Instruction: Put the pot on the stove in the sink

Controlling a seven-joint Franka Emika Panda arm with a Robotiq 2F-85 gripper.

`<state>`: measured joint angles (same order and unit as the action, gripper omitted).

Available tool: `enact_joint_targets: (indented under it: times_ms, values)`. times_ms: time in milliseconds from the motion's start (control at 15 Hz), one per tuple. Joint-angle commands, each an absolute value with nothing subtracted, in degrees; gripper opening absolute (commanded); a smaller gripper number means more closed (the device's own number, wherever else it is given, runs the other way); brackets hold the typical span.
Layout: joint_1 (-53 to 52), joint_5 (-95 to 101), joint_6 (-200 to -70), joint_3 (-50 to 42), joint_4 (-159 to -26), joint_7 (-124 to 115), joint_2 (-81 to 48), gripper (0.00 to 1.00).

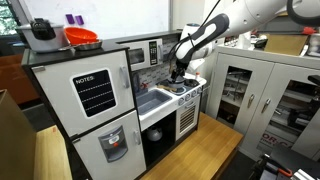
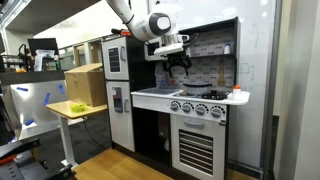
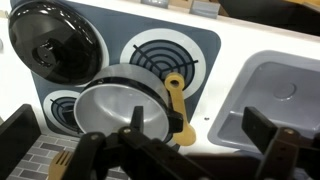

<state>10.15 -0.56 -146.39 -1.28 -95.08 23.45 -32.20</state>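
Note:
A small silver pot (image 3: 115, 105) with a black handle (image 3: 175, 98) sits on a back burner of the toy stove (image 3: 200, 40). A black lid (image 3: 50, 40) lies on another burner beside it. The grey sink (image 3: 272, 90) is set in the counter beside the stove. My gripper (image 3: 198, 125) is open and hovers just above the pot, with a yellow spoon's end below its fingers and not touching them. In both exterior views the gripper (image 1: 178, 72) (image 2: 180, 62) hangs over the stove top, and the sink (image 1: 152, 102) lies beside it.
The toy kitchen has a fridge (image 1: 95, 100) with an orange bowl (image 1: 82, 38) and a silver pot (image 1: 42, 33) on top. A back wall and shelf rise behind the stove (image 2: 215, 45). Grey cabinets (image 1: 240, 90) stand nearby. A small table (image 2: 70, 108) and a cardboard box (image 2: 85, 85) stand beside the kitchen.

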Motion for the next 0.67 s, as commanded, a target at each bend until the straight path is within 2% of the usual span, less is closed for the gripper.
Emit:
enact_joint_targets:
  times_ms: [0, 267, 600]
  values:
    - [14.08, -1.08, -145.73, 2.62, -92.09, 31.85, -34.25, 1.00]
    - [18.99, -3.45, -142.86, 7.59, -89.37, 46.72, -36.03, 1.00]
    - [20.52, -5.08, -137.64, 6.63, -85.79, 54.27, -38.30, 1.00]
